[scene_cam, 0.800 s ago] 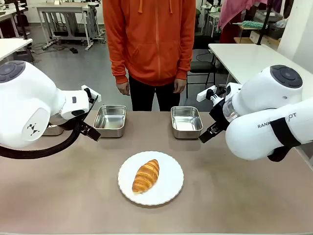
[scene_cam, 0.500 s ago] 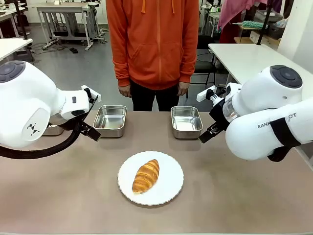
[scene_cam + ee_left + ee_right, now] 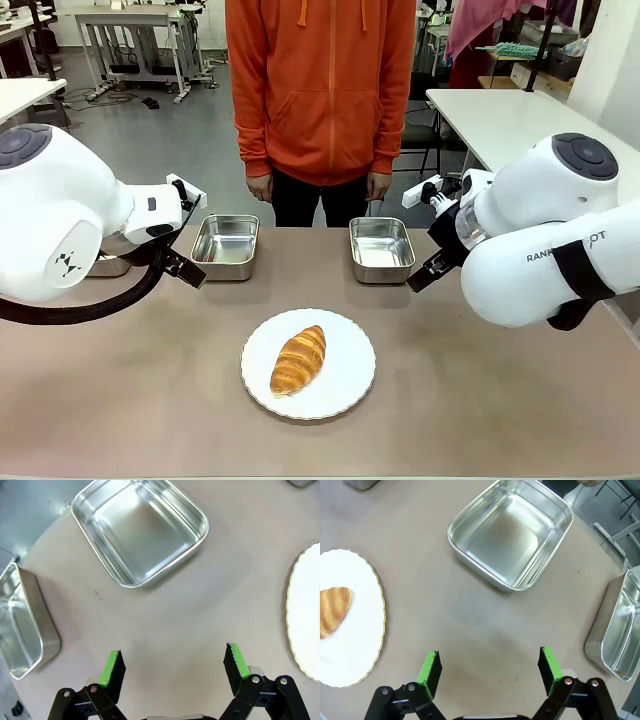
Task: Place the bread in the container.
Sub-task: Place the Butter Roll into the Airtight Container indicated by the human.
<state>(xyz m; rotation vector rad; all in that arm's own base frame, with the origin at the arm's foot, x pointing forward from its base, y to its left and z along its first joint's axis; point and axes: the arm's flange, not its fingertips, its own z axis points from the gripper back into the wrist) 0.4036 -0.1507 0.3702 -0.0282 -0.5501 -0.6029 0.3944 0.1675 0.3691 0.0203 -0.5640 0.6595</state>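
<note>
A beige worktop [image 3: 150,400] fills the lower part of the front view, in a workshop room with other tables behind, and a person [image 3: 320,90] in an orange hoodie stands at its far edge with arms hanging.

The task has not yet begun in any visible way. The bread [image 3: 298,359] lies untouched on a white plate [image 3: 345,385] at lower centre of the frame. One container [image 3: 226,243] at centre left and a second container [image 3: 381,248] at centre right are both empty. Grasping, carrying and setting down are all left to do, and nothing shows which pan is meant.

The front view gives the overall layout but shows the jaws only edge-on. The left wrist view shows the left tool [image 3: 172,660] wide open and empty above bare worktop. It also shows a third container [image 3: 22,625] at the frame's left edge. The right wrist view shows the right tool [image 3: 489,660] equally wide open and holding nothing. A fourth container [image 3: 617,625] sits at its right edge, and one tip of the bread is at its left edge.
</note>
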